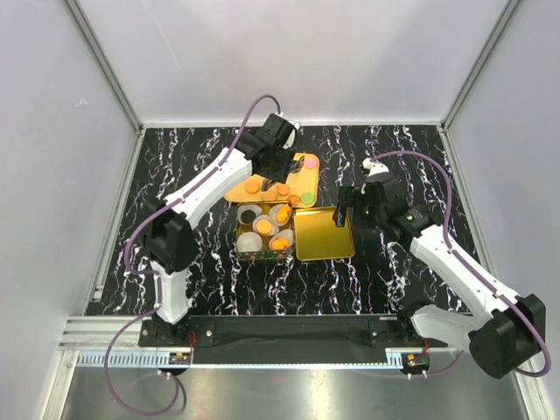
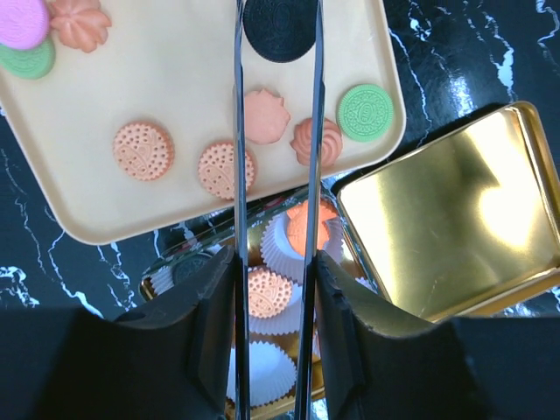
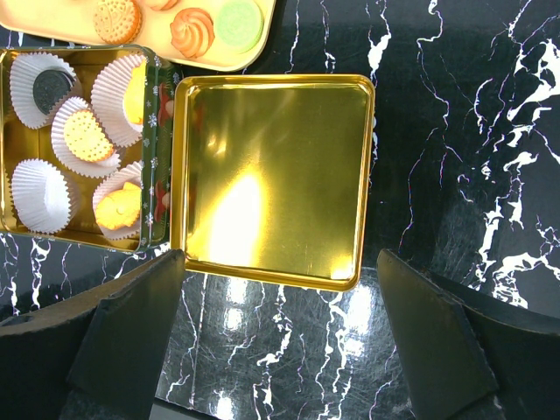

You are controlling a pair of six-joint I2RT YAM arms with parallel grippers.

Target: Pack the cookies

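Note:
Cookies lie on a beige tray (image 2: 175, 79): orange ones (image 2: 143, 150), a green one (image 2: 365, 112) and a pink one (image 2: 22, 19). My left gripper (image 2: 274, 271) is shut on metal tongs (image 2: 238, 175). A black cookie (image 2: 280, 26) sits between the tong tips over the tray; I cannot tell whether it is lifted. The open gold tin (image 3: 162, 131) holds white paper cups, several with cookies (image 3: 87, 136), one with a black cookie (image 3: 51, 86), one empty (image 3: 39, 192). My right gripper (image 3: 277, 262) is open and empty above the lid's right edge.
The gold lid (image 3: 271, 175) lies flat on the black marbled table, right of the tin (image 1: 262, 232) and touching it. The tray (image 1: 302, 175) sits just behind the tin. The left gripper (image 1: 278, 162) hangs over the tray, the right gripper (image 1: 343, 214) beside the lid (image 1: 324, 232). White walls enclose the table.

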